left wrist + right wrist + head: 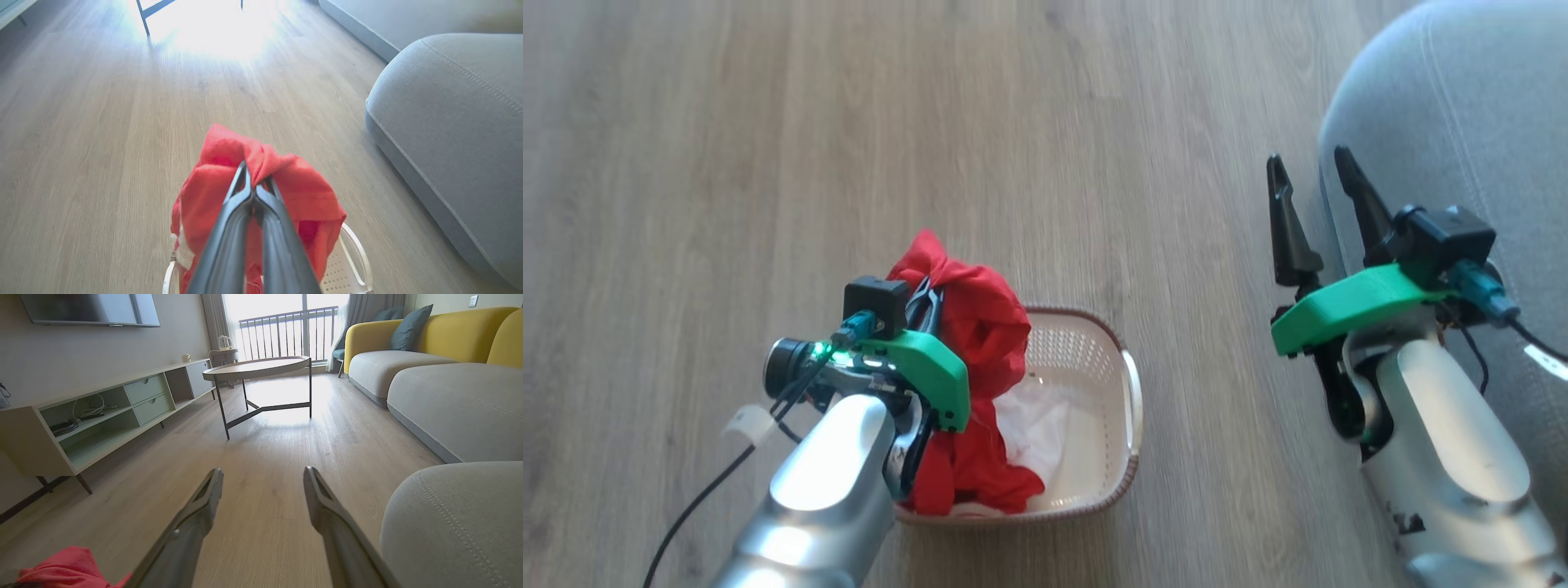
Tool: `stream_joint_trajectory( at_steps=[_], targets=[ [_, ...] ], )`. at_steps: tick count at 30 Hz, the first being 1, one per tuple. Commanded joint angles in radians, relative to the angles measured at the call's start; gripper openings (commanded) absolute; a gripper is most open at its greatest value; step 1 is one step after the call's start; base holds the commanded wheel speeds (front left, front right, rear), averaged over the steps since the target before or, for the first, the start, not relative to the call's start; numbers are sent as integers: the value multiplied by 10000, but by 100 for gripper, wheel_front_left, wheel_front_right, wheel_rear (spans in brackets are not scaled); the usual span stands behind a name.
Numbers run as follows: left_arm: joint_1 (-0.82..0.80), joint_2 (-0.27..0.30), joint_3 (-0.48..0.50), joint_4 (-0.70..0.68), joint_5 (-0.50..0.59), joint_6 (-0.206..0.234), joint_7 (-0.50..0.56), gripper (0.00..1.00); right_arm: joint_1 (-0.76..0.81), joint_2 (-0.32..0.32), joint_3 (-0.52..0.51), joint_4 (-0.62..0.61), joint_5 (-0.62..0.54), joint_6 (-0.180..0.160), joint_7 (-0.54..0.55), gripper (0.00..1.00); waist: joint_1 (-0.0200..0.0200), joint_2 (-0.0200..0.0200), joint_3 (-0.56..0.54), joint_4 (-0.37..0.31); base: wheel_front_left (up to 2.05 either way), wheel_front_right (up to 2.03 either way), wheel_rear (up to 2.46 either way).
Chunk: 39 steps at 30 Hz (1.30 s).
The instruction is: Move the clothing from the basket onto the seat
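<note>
Grey fabric of the seat [1462,106] is seen at the robot's right, presumably as the drop spot, while over the basket [1123,400] on the floor the clothing [980,327] is held pinched by the clamped left gripper [255,179], its lower folds hanging inside, and the right gripper [1308,159] is held spread wide and empty.

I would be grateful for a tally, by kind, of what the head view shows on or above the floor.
grippers: 2 (left gripper shut on the clothing, right gripper open)
basket: 1
clothing bundle: 1 (red with white; the separate garments cannot be counted)
seat: 1
Total: 5
</note>
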Motion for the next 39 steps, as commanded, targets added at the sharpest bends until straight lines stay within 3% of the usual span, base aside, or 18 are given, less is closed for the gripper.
stream_joint_trajectory(
  at_steps=[1,16,25,39],
  targets=[
    [-146,161,360,-483,-20,72,-124,0,60,-68,149,-237,79,69,-49,100,1,-1,-424,240,0,0,0],
    [-289,160,433,-2860,47,-58,-125,0,967,94,273,80,142,69,-49,100,1,-1,-1570,506,0,0,0],
    [-1314,160,-529,-3617,-200,-292,-125,0,1130,71,346,125,180,69,-49,100,1,-1,-1668,504,0,0,0],
    [-2775,160,-2120,-3961,-1020,43,-121,0,1174,135,506,161,201,69,-49,100,1,-1,-1597,345,0,0,0]
  ],
)
